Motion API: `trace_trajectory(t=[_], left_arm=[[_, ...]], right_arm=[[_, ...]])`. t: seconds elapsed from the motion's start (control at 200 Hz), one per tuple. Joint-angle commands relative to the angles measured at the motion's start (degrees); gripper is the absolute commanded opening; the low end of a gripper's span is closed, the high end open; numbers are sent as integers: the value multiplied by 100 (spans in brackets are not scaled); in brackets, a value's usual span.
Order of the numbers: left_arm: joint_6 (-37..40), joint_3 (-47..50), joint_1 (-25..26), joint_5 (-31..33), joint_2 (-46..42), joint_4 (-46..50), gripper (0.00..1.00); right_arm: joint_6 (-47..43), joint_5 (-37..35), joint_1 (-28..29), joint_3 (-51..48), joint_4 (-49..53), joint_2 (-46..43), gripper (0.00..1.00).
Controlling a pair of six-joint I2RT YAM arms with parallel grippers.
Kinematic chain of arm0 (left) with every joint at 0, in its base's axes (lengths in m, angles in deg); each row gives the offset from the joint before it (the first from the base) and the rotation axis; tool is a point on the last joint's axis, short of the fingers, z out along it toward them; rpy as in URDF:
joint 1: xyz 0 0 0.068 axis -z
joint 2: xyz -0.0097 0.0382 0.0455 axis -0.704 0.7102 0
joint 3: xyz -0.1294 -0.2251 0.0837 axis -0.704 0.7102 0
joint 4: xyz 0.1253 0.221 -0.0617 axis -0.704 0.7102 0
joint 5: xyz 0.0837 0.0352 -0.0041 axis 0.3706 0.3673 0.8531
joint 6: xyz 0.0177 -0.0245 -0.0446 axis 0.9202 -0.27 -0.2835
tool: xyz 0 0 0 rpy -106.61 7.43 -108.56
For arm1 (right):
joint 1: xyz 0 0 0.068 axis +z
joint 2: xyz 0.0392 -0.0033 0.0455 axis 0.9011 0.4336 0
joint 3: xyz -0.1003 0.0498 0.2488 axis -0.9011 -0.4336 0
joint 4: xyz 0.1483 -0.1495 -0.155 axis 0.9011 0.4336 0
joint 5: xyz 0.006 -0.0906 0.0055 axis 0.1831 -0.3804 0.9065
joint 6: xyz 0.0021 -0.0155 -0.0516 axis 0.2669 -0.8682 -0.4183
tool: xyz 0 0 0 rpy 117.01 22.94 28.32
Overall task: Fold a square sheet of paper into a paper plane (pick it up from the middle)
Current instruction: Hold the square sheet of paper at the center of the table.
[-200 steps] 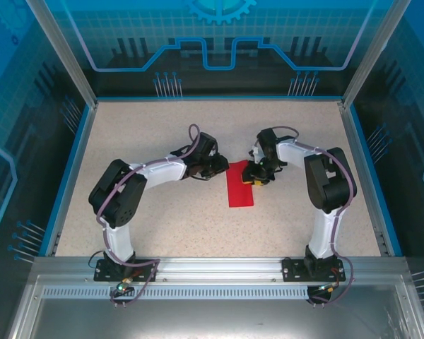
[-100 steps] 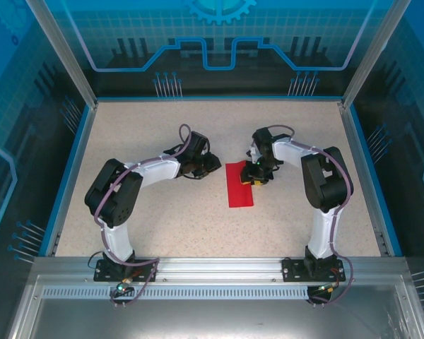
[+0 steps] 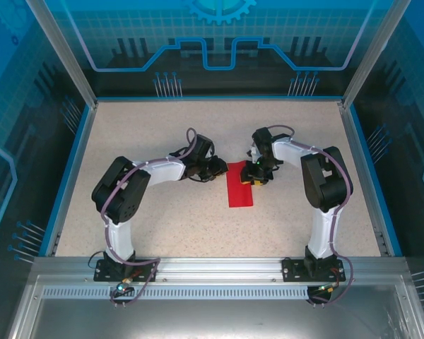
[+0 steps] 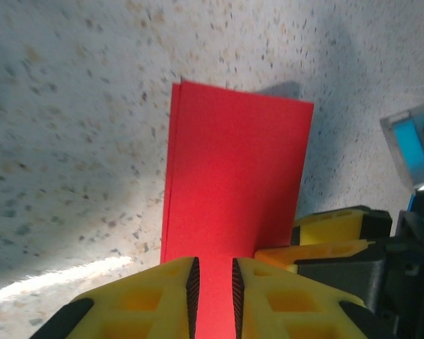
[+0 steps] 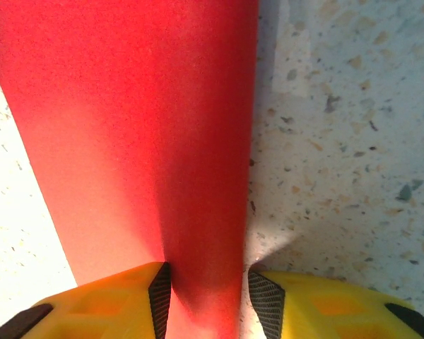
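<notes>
The square sheet of paper [image 3: 240, 189] is bright red and lies flat on the speckled table as a narrow rectangle. Two layers show along its edge [image 4: 171, 176]. My left gripper [image 3: 218, 168] sits at its far left corner; in the left wrist view its jaws [image 4: 212, 282] stand a narrow gap apart over the red paper, gripping nothing. My right gripper [image 3: 255, 176] rests at the far right edge; its jaws [image 5: 208, 296] are open astride the paper's [image 5: 127, 127] edge. The right gripper's yellow finger [image 4: 325, 247] touches the sheet. The paper plane is out of view.
The speckled table [image 3: 162, 219] is ringed by a blue rim [image 3: 71, 169] and blue enclosure walls. An aluminium rail [image 3: 219, 267] carrying both arm bases runs along the near edge. Open table lies in front of the paper and to both sides.
The left gripper drew back a little to the left, then returned to the paper's corner. The right gripper shifted slightly left onto the sheet. The paper has stayed put.
</notes>
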Motion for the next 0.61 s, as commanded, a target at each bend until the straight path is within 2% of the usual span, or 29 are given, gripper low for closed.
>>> trace_trajectory(t=[0.0,0.6], left_arm=[[-32,-119,106,-273,158,-125,22],[208,-665,256,-386,670,142,18]], right_arm=[[-41,-479,227,-426,-202,833,42],[-247,-523,310,-325,-141,974,43]])
